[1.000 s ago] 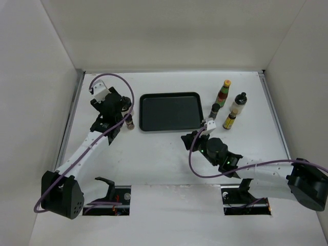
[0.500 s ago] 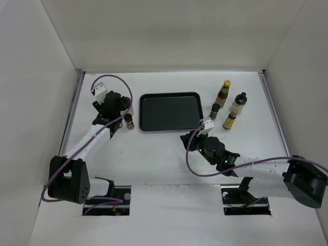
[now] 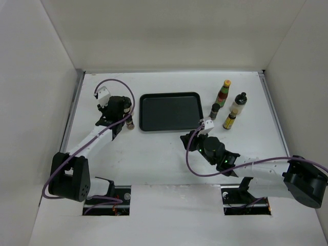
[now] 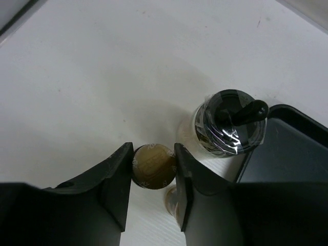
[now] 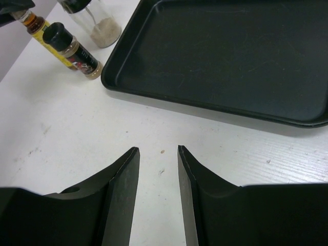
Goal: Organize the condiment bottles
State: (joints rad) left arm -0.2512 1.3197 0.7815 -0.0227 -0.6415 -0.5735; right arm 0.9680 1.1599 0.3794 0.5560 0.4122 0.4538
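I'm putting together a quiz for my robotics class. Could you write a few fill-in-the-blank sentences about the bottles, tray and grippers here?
1. The left gripper is shut on the ___ of a small bottle.
2. The right gripper, near the black tray, holds ___.
3. The red-green bottle to the right of the tray has a ___ cap.

Missing words: cap; nothing; yellow.

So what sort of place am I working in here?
Probably a lab test cell, not a kitchen: bare white panel walls box in a white table holding a black rectangular tray and small condiment bottles as props.
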